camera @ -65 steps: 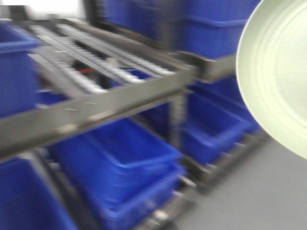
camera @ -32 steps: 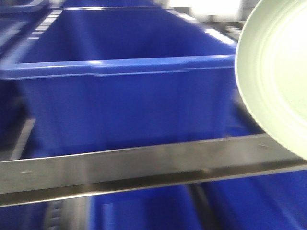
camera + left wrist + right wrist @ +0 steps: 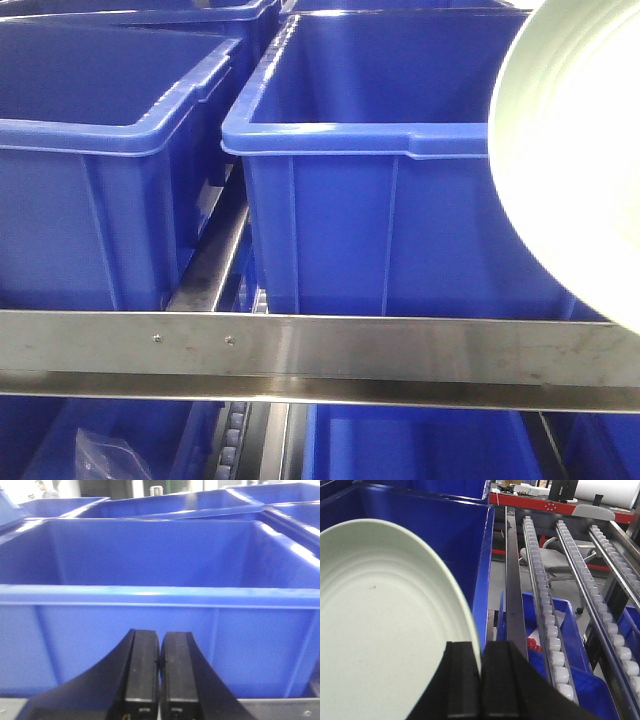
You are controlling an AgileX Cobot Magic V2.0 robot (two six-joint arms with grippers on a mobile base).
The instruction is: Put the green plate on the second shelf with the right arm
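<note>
Right wrist view: right hand (image 3: 481, 655) grips one green plate (image 3: 385, 630); left hand (image 3: 160, 650) closed.

I see two blue bins side by side on the shelf, the left bin (image 3: 100, 200) and the right bin (image 3: 400, 230) close together, behind a steel rail (image 3: 320, 355). Under the rail are a lower bin (image 3: 400, 445) and, at lower left, a clear bag (image 3: 100, 455). My right wrist view shows roller tracks (image 3: 545, 615), with a grey chair (image 3: 555, 560) and a red beam (image 3: 530, 502) beyond.
</note>
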